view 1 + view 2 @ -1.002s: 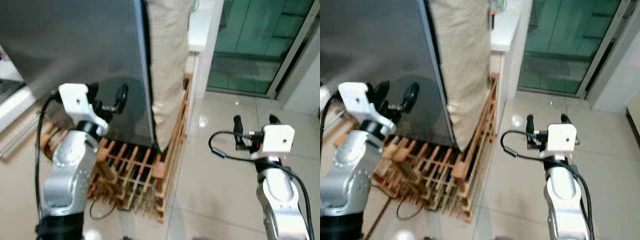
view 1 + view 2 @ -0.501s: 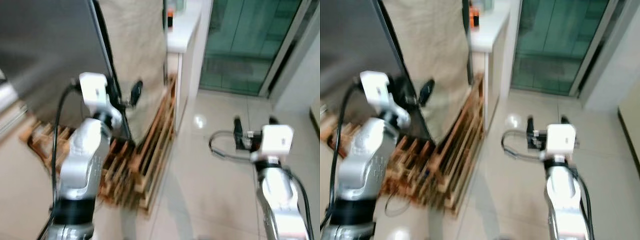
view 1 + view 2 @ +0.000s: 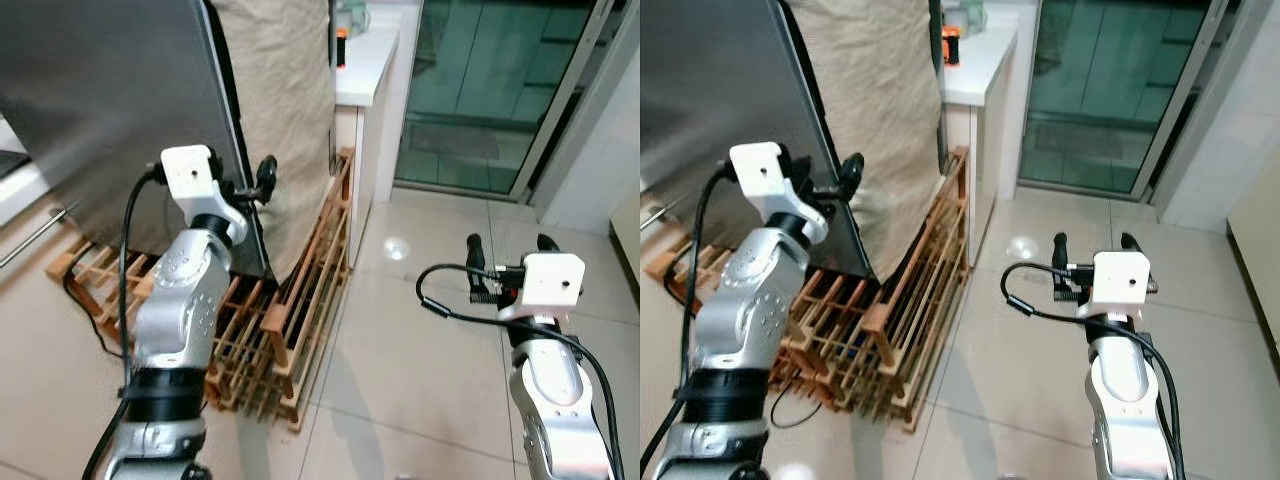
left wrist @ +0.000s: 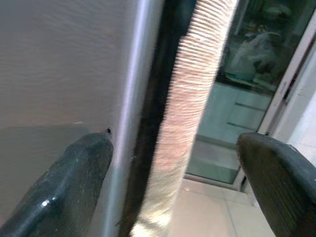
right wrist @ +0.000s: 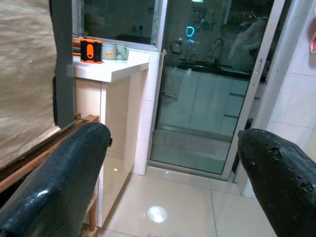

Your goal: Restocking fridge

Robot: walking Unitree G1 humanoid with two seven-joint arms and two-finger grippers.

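My left gripper [image 4: 173, 163] is spread at the grey fridge [image 3: 110, 100] door edge, fridge standing on a wooden pallet [image 3: 290, 320]; right gripper [image 3: 505, 255] spread, empty over tile floor [image 3: 420, 340].

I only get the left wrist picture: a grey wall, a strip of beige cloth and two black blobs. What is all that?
Observer: The blobs are the left gripper's open fingers, raised at the front edge of a tall grey fridge. The beige cloth hangs down the fridge's side.
Operator: What is the fridge standing on?
Observer: A wooden slatted pallet on the tiled floor.
Operator: Is the other arm doing anything?
Observer: The right gripper is held out over the floor tiles, open and empty, facing a glass door.
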